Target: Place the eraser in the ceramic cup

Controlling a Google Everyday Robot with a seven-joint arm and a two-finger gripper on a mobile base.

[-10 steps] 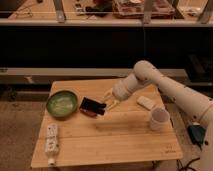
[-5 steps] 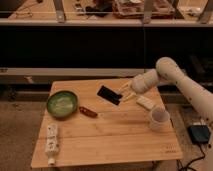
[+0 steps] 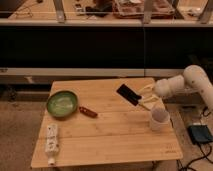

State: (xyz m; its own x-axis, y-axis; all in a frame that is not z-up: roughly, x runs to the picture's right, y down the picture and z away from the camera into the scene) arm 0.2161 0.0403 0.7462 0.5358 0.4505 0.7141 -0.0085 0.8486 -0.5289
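eraser (image 3: 127, 93) gripped in tool (image 3: 140, 98), raised above table (image 3: 110, 142)
tool clamped shut on the slab's right end, near the table's right side; slab tilted, clear of the wood (up-left of the ceramic cup (image 3: 160, 120), not over its mouth). cup upright by right edge. green bowl (image 3: 62, 104) far left.

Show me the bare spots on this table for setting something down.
Widest bare patch: front middle of the table, between the white strip and the ceramic cup. Also the back middle, beyond the red-handled tool. Crowded: right edge, where the gripper holds the eraser near the cup.
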